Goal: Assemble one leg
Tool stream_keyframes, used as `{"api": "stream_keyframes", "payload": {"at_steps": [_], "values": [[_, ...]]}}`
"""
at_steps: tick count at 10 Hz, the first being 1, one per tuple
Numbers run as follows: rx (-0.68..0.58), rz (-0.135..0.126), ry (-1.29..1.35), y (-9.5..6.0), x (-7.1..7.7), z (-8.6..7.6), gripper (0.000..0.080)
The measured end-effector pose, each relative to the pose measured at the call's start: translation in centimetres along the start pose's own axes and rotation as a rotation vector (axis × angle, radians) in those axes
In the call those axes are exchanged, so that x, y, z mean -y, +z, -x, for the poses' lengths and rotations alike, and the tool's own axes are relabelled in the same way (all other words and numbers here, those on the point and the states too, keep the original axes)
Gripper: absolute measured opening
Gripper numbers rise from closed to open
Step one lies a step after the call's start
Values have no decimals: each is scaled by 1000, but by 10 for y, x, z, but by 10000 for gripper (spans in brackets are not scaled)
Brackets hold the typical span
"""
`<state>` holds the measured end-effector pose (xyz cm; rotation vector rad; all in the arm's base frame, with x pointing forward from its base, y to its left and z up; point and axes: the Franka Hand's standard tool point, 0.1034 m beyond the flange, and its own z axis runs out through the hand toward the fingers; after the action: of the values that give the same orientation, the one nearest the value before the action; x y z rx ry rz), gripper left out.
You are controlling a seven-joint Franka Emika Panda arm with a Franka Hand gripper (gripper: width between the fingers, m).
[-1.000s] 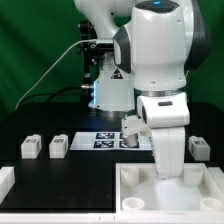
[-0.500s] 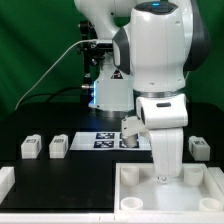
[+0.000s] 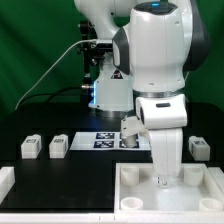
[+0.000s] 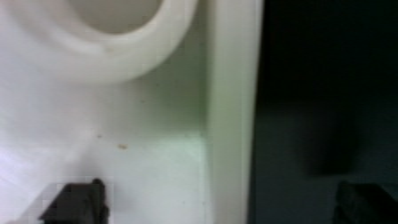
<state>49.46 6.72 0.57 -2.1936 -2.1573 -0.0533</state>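
Gripper: the gripper [image 3: 163, 180] [image 4: 224, 200] stands wide open. In the wrist view its two black fingertips [image 4: 75, 200] sit far apart with the panel's raised rim between them.
Held: nothing. No part is clamped.
Beneath the hand: the white panel [image 3: 195, 192] [image 4: 107, 130]. The wrist view shows its flat surface, a round recess [image 4: 116, 30] and the raised rim [image 4: 235, 100], with the dark table [image 4: 329, 100] beyond the rim.
Contact: one fingertip is low inside the panel, close to its surface, the other beyond its rim. Whether they touch it cannot be told, and the wrist view is blurred.
Hand: it points straight down over the panel's rear part.
Arm: the arm [image 3: 160, 50] is folded forward, its bulky white link hanging above the hand and its base behind.
Legs: the first leg [image 3: 30, 148] and second leg [image 3: 58, 147] stand side by side on the table [image 3: 90, 175] at the exterior view's left, well apart from the gripper. The third leg [image 3: 200, 148] stands at the exterior view's right, just behind the panel.
Marker board: the marker board [image 3: 100, 140] lies flat between the second leg and the hand.
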Motion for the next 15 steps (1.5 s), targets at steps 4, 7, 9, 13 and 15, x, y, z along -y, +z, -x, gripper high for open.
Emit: {"api": "stream_keyframes", "payload": {"at_steps": [4,7,9,13,15], "values": [[0,-1,1,0,0,0,649],[14,-13,155,-16,2,1,649],[25,4,306,-36,15,-7,649],[13,-12,1139,-42,71,-82,649],[3,-18,1308,-42,70,-90,649]]}}
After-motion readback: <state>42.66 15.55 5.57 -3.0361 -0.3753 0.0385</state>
